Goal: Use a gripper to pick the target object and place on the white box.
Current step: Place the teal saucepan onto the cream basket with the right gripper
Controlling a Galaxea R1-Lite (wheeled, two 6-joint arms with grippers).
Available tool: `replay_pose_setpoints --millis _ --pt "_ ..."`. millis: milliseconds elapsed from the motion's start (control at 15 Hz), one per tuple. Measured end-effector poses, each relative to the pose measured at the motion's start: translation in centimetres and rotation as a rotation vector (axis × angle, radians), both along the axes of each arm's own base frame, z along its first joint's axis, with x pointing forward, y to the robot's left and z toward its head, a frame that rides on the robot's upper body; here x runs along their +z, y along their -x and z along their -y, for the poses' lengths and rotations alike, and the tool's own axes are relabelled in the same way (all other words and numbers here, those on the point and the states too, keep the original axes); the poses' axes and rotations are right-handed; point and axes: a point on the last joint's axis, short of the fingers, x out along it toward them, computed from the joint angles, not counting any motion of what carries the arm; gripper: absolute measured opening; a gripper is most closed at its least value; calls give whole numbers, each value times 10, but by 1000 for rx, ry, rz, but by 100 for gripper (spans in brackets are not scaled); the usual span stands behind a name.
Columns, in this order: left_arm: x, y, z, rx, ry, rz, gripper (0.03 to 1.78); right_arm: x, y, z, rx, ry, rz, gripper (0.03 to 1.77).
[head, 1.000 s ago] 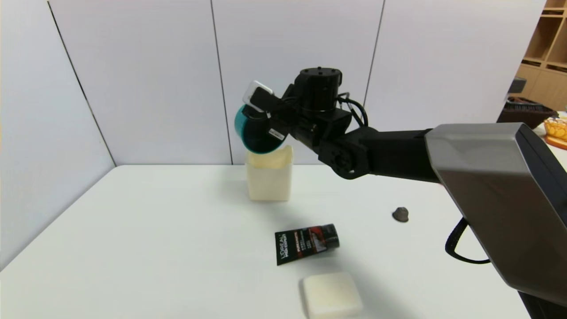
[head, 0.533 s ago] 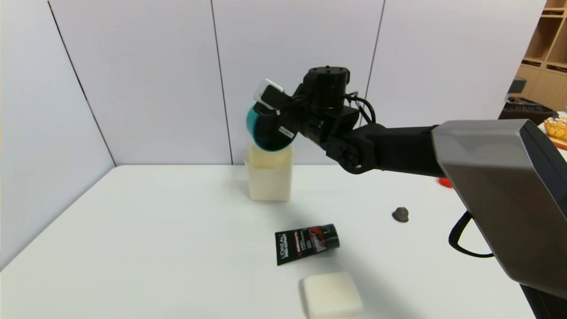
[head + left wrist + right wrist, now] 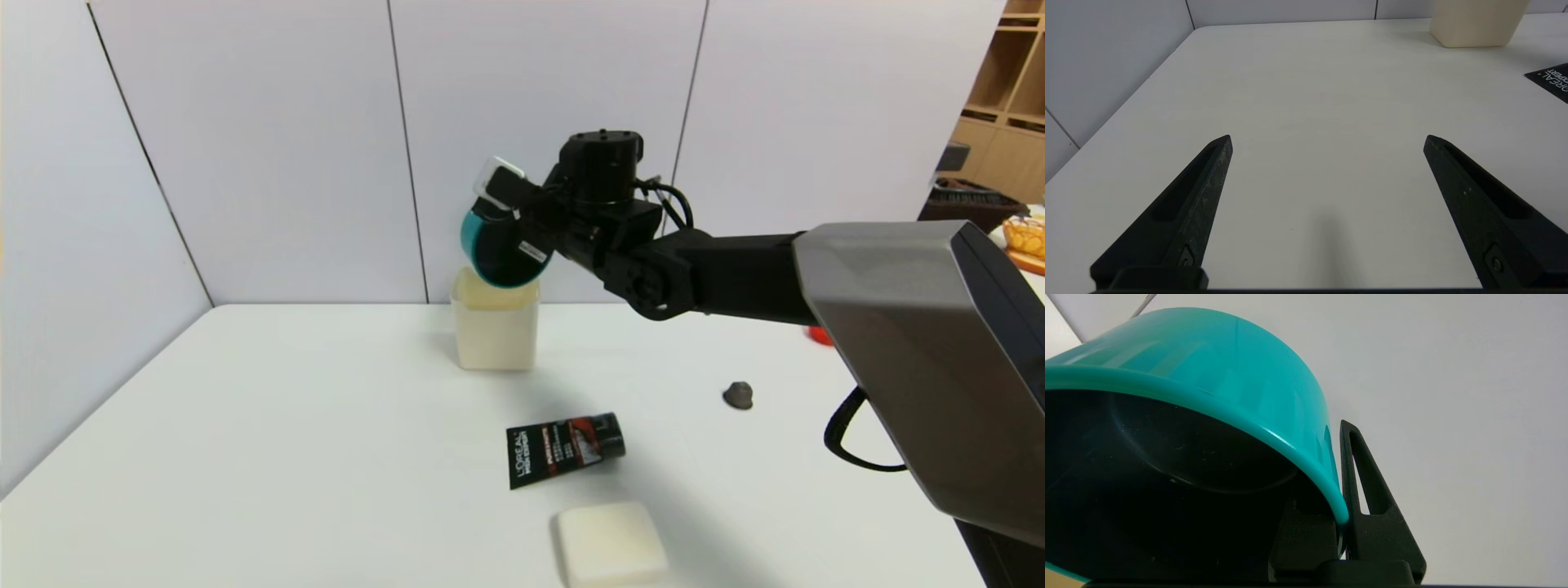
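The teal saucepan (image 3: 487, 247) hangs tilted just above the rim of the white box (image 3: 495, 336), its dark inside facing me. My right gripper (image 3: 513, 235) is shut on the pan's wall. In the right wrist view one black finger (image 3: 1367, 490) presses the ribbed outside of the saucepan (image 3: 1208, 367) and the other sits inside the rim; the handle is hidden. My left gripper (image 3: 1327, 141) hovers open over bare table, nothing between its fingers, with the white box (image 3: 1474, 24) far off.
A black L'Oreal tube (image 3: 565, 449) lies in front of the box, with a flat cream pad (image 3: 611, 543) nearer me. A small grey-brown lump (image 3: 738, 395) and a red item (image 3: 820, 335) sit to the right. Grey wall panels stand behind the table (image 3: 286, 425).
My right gripper has carried the saucepan a little to the right, so it now hangs over the box's open top. The grip has stayed shut.
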Motion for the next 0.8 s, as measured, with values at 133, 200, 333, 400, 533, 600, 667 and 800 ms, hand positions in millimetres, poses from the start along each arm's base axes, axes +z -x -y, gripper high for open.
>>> replay_pose_setpoints --millis 133,200,333,400,533,600,667,800 --pt "0 0 0 0 0 0 169 0 1 -2 8 -1 1 13" --pt "0 0 0 0 0 0 169 0 2 -3 12 0 0 13" --pt "0 0 0 0 0 0 169 0 2 -3 11 0 0 13" --pt "0 0 0 0 0 0 169 -1 1 -3 10 1 -2 13" --pt "0 0 0 0 0 0 169 -3 1 -3 10 5 -8 13" --pt "0 0 0 0 0 0 169 -5 2 -4 12 11 -14 13" --pt "0 0 0 0 0 0 169 -6 2 -4 13 12 -16 13" --pt "0 0 0 0 0 0 169 -7 3 -5 16 13 -18 13"
